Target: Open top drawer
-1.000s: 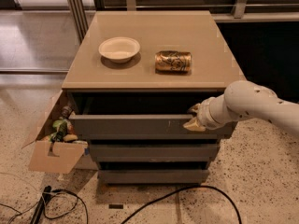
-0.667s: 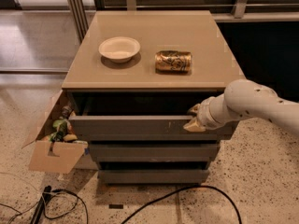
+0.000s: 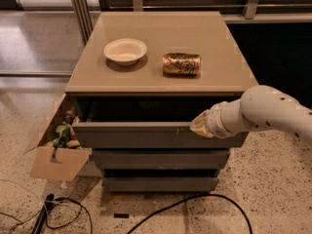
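Note:
The top drawer [image 3: 136,135] is a dark grey flat front under the tan cabinet top [image 3: 161,77]. It stands pulled out, with a dark gap showing behind its upper edge. My gripper [image 3: 199,126] comes in from the right on a white arm [image 3: 268,113]. Its tan tip rests at the drawer's top edge, right of centre. Two smaller grey drawer fronts, the middle one [image 3: 161,159] and the bottom one [image 3: 161,183], sit closed below.
A white bowl [image 3: 125,50] and a brown can lying on its side [image 3: 181,64] rest on the cabinet top. An open cardboard box [image 3: 56,150] with items stands at the left. Black cables [image 3: 185,204] run across the speckled floor in front.
The drawer is about where it was, and the gripper at its top edge has risen a little.

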`<action>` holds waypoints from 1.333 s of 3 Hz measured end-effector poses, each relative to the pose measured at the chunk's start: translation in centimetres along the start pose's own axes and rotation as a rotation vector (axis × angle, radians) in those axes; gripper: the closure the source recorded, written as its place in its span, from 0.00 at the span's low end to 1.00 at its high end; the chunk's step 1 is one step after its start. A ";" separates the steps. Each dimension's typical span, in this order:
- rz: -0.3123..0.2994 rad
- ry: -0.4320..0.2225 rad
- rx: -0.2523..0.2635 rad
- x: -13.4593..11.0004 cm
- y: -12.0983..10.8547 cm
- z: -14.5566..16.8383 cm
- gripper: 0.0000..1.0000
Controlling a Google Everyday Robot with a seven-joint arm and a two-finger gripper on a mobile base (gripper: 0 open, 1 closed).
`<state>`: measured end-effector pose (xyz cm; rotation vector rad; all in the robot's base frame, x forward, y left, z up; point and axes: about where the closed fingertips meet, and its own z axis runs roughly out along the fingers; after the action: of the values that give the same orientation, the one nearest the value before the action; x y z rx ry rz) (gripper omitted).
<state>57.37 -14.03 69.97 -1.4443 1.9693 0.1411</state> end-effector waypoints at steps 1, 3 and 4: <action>0.000 0.000 0.000 0.0 0.0 0.0 0.55; 0.000 0.000 0.000 0.0 0.0 0.0 0.08; 0.000 0.000 0.000 0.0 0.0 0.0 0.00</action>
<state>57.37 -14.02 69.97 -1.4445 1.9692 0.1412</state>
